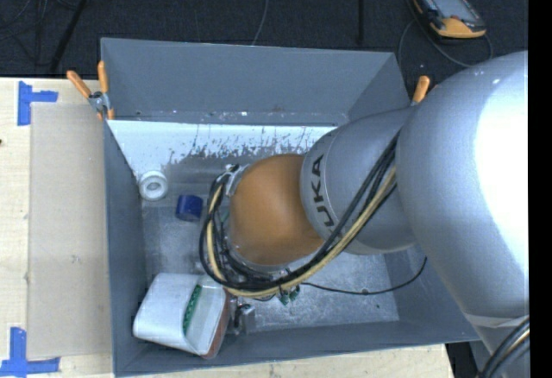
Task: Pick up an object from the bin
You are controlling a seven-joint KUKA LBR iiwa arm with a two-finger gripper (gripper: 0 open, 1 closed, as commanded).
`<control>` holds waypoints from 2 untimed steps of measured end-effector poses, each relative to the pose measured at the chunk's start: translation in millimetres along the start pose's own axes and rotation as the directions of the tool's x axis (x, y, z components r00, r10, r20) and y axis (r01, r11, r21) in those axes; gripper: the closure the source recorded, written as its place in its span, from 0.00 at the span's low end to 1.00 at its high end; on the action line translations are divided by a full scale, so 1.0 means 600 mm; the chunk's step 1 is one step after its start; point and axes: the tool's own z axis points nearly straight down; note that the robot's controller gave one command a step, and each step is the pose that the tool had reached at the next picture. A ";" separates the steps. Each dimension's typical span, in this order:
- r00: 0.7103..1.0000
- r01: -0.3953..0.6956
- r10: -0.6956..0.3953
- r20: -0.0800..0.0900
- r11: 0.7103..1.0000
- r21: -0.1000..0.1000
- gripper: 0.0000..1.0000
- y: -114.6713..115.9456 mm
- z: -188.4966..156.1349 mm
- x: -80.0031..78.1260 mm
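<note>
The gripper [242,317] sits just right of the white rectangular green-printed box [171,312], lower left of frame. Its state cannot be told.

One grey metal bin [250,83]. Inside, three loose things, one of each kind: one small white ring-shaped roll [153,185], one small blue block [189,207], one flat white packet with green print [177,313]. Counted only where not covered by the arm [448,195].
</note>
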 end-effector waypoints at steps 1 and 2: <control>0.990 0.143 -0.143 0.018 0.990 0.011 0.00 0.044 -0.005 0.011; 0.990 0.139 -0.139 0.006 0.990 0.006 1.00 0.045 -0.002 0.017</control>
